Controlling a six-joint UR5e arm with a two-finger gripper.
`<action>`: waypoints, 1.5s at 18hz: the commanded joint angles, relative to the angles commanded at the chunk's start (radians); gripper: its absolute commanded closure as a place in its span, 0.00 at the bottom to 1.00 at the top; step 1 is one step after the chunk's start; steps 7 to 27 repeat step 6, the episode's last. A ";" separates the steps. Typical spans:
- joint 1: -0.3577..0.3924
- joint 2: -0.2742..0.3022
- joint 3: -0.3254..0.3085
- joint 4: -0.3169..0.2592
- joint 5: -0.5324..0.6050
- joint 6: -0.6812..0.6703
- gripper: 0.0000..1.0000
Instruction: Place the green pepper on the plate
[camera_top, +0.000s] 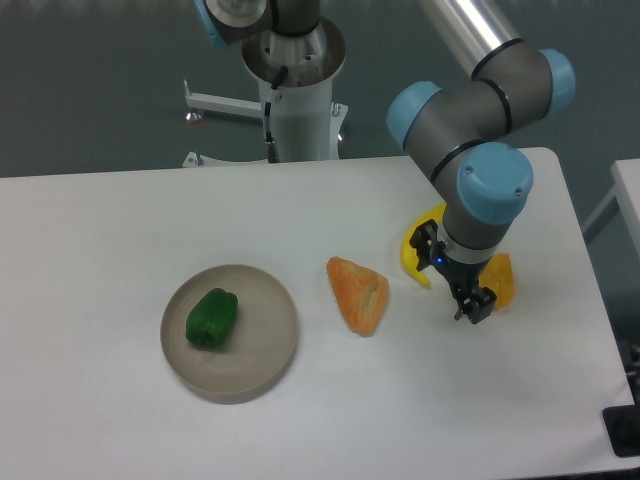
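Note:
The green pepper (211, 318) lies on the round beige-grey plate (270, 345) at the left of the table, left of the plate's centre. My gripper (474, 308) hangs at the right of the table, far from the plate, raised well above the table. It holds nothing that I can see; its fingers are seen end-on, so I cannot tell how far apart they stand.
An orange wedge-shaped food item (359, 293) lies between plate and gripper. A yellow banana-like piece (412, 252) and a yellow-orange pepper (500, 280) sit partly hidden behind the gripper. The arm's base (296, 90) stands at the table's back edge.

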 joint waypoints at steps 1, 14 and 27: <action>0.000 0.002 0.000 0.000 -0.003 0.005 0.00; 0.015 0.008 -0.002 -0.003 -0.005 0.023 0.00; 0.015 0.008 -0.002 -0.003 -0.005 0.023 0.00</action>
